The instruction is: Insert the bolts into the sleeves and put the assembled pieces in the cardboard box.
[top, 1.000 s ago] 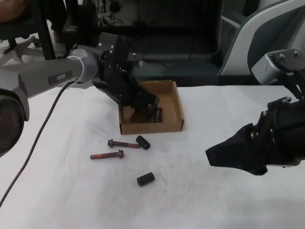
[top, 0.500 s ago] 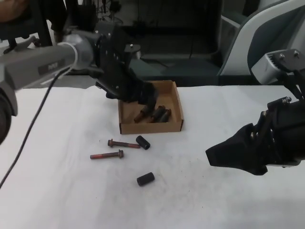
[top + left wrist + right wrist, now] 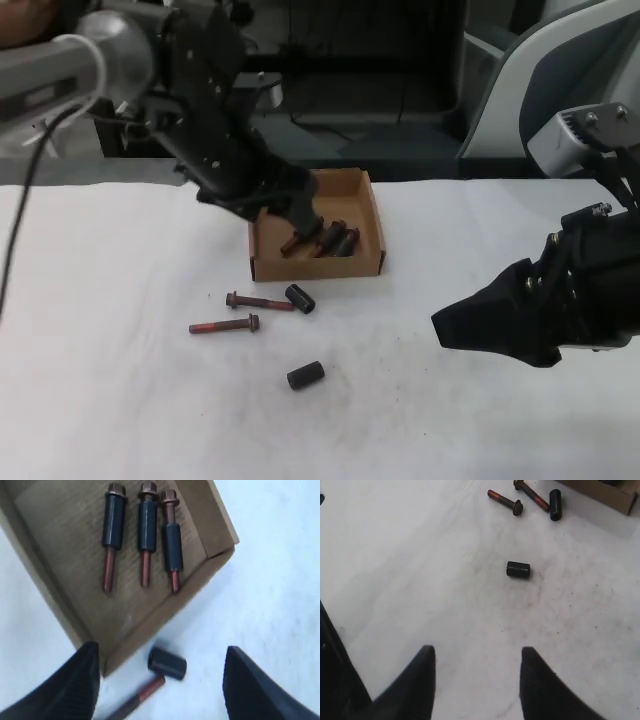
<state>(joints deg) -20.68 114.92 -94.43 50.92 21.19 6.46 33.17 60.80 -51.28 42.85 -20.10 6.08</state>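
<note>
Over the cardboard box (image 3: 55, 540) edge, the left gripper (image 3: 161, 650) hangs wide open, holding nothing; three sleeved bolts (image 3: 146, 530) lie inside. The right gripper (image 3: 477, 650) is spread too, empty, above bare table.

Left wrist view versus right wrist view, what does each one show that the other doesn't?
Left wrist: the box floor with three assembled bolts lying side by side. Right wrist: a lone sleeve and a second loose bolt. Both: the box, the sleeve just outside it, and the loose bolt whose tip is beside that sleeve.
</note>
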